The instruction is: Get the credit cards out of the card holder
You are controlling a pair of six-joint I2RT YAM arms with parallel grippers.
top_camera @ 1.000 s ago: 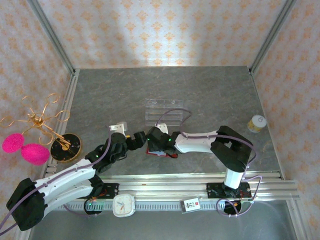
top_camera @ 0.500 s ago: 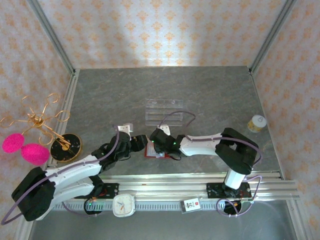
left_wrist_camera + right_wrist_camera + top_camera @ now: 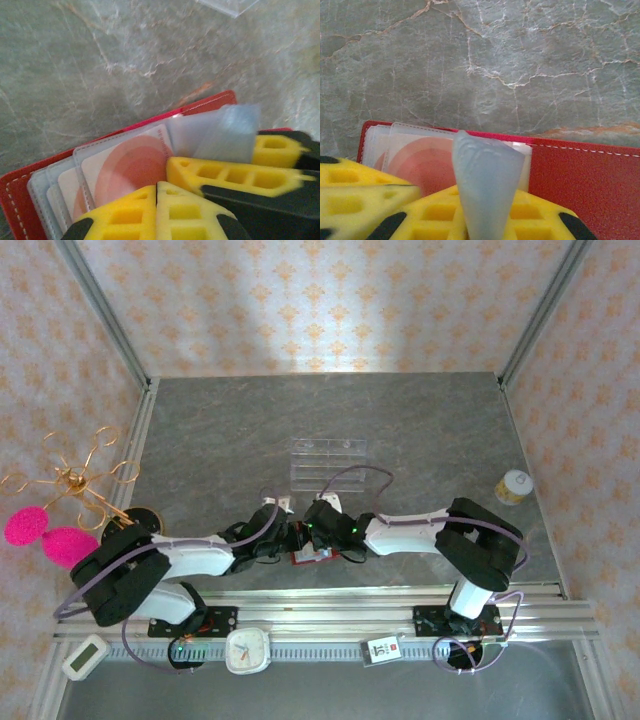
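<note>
The card holder (image 3: 312, 558) lies open on the surface (image 3: 430, 430) near its front middle, about 6 o'clock from the clear rack (image 3: 328, 462). Both arms meet over it.

In the left wrist view, the left gripper (image 3: 156, 189) has its jaws pressed together right on top of the pale card (image 3: 127, 165) with the red round mark. The card sits in its pocket. I cannot tell whether a thin edge is caught between the jaws, since the pads hide it.

The right gripper (image 3: 487, 196) pinches a clear sleeve (image 3: 485, 160) that stands up off the stack.

From the left jaws the card runs away towards 11 o'clock, and its long axis lies roughly 8 to 2. The left arm is the nearer one, so the pull likely falls to it while the right arm holds the sleeve up.
</note>
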